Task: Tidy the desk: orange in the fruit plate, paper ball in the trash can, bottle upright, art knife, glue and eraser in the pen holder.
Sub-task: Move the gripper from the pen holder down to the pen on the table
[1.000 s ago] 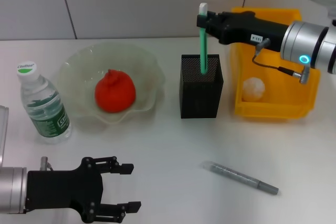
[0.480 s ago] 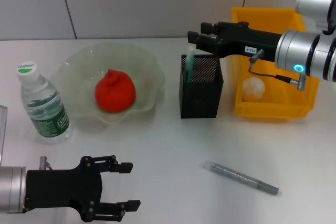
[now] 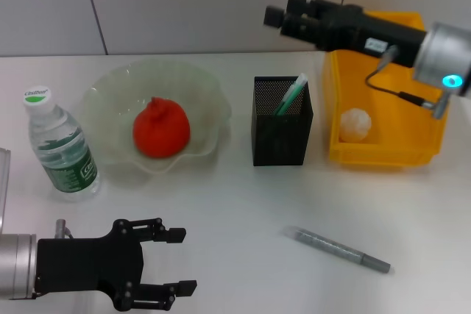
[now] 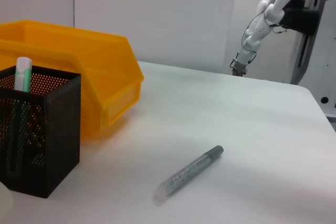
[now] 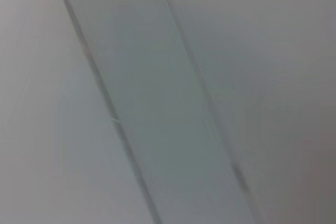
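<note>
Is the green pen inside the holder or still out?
Inside: the green pen leans in the black mesh pen holder, cap poking above the rim.

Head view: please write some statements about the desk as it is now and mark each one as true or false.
1. The orange lies in the fruit plate. True.
2. The bottle lies on its side. False: it stands upright.
3. The paper ball is in the yellow bin. True.
4. The pen holder is empty. False: a green stick leans inside.
5. The grey pen is held by the left gripper. False: it lies on the desk.

black mesh pen holder (image 3: 282, 131) — glossy yellow bin (image 3: 412, 145)
</note>
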Available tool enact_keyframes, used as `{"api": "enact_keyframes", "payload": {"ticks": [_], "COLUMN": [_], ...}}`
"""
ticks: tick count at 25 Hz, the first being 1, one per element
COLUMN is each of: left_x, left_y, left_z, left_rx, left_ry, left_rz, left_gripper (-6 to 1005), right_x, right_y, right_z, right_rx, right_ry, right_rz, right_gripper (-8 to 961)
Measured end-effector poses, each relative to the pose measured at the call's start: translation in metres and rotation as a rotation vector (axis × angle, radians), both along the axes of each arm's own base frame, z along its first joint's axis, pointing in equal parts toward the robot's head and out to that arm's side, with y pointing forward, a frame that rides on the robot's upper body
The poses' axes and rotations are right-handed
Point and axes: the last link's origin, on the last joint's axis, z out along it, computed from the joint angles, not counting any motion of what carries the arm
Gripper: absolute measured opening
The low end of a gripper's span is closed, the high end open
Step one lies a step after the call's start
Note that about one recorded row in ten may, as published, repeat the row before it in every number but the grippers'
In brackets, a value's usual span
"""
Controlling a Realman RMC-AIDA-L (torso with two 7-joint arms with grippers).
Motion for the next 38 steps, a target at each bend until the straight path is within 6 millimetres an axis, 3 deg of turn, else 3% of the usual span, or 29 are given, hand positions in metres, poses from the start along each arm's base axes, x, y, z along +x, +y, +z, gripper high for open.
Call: {"api": "enact_keyframes", "payload": {"ticks": [5, 12, 15, 23, 38], "left_x": [0.0, 0.0, 0.0, 0.0, 0.003], "left_y": [0.0, 0.0, 0.0, 0.0, 0.002], "left_z": [0.0, 0.0, 0.001, 0.0, -0.002], "left_rx": [0.0, 0.0, 0.0, 0.002, 0.001], "left_ry": [-0.002, -0.001, -0.001, 0.004, -0.001], "left_rz": [-0.001, -0.002, -0.002, -0.001, -0.01], "left_gripper": [784, 784, 784, 784, 784], "right_x": [-0.013, -0.021, -0.022, -0.023, -0.035], "right_y": [-0.023, -0.037, -0.037, -0.038, -0.037], "right_z": [0.021, 0.024, 0.021, -0.003, -0.052], "right_rx": [-0.142, -0.468, -0.525, -0.663, -0.68], "right_ry": [0.058, -0.292, -0.419, -0.792, -1.195], "right_rz": [0.1, 0.104, 0.069, -0.054, -0.065], "right_gripper": [693, 692, 691, 690, 682]}}
